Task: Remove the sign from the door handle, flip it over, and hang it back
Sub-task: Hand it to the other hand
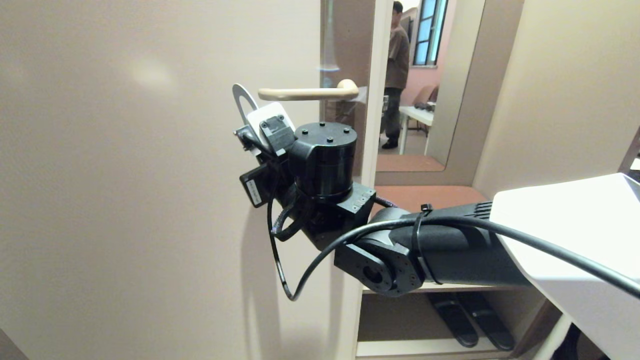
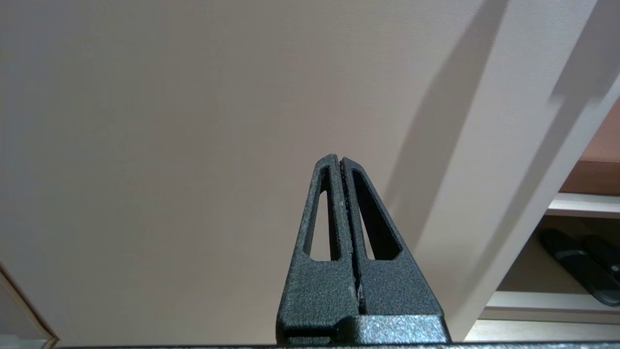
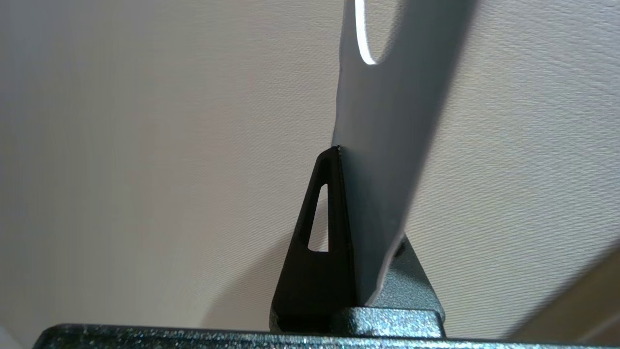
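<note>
A: Where is your thin flat white card sign (image 1: pixel 242 101)?

B: At seven o'clock below the slim cream lever door handle (image 1: pixel 306 92), off it. Your right gripper (image 3: pixel 341 151) clamps its lower end; left gripper (image 2: pixel 340 160) is closed, empty.

A: It looks light and bendy, so grip low, away from the hole.

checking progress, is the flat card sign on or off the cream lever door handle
Off. The flat card sign is pinched in the shut right gripper, beside and just below the free end of the cream lever door handle; its oval hole holds no lever.
</note>
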{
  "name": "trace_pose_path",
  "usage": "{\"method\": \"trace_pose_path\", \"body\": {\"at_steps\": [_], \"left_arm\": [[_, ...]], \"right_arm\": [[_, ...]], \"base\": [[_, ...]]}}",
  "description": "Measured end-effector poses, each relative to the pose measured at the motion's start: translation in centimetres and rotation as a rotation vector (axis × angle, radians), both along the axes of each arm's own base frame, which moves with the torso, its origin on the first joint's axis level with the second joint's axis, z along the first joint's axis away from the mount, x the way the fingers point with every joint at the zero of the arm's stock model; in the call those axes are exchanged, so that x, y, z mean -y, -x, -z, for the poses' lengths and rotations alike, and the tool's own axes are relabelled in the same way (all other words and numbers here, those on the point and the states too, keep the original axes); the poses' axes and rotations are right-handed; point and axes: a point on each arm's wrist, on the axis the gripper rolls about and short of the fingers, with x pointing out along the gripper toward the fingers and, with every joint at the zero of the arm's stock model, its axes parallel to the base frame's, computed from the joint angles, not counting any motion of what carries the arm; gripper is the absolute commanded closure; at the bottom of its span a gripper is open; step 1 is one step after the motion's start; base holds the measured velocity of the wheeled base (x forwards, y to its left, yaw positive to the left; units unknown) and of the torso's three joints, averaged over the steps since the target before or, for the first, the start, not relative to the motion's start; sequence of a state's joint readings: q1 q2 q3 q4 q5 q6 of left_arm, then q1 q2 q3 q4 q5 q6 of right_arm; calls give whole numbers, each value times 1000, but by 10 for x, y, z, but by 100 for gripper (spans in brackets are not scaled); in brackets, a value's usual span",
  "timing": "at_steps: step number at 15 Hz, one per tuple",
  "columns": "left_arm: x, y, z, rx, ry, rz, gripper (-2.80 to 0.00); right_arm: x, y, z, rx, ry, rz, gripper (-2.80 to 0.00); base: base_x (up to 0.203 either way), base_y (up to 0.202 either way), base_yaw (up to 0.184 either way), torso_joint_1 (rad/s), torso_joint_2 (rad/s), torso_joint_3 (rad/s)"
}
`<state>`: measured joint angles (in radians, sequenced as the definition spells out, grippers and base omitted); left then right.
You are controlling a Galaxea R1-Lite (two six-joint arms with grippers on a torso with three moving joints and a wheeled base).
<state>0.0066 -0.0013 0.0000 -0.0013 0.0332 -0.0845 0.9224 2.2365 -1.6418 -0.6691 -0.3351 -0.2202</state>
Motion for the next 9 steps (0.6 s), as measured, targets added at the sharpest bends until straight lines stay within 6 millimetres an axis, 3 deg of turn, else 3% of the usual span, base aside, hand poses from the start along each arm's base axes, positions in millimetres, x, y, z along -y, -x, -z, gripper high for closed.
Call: {"method": "trace_pose_path", "body": {"at_steps": [5, 9], "left_arm": [[0, 0, 0, 0, 0, 0, 0], [0, 0, 0, 0, 0, 0, 0]], "right_arm": [[-2, 16, 1, -13, 19, -45, 0], [13, 33, 7, -51, 73, -128, 0]], "base": [[0, 0, 0, 0, 0, 0], [0, 0, 0, 0, 0, 0]]}}
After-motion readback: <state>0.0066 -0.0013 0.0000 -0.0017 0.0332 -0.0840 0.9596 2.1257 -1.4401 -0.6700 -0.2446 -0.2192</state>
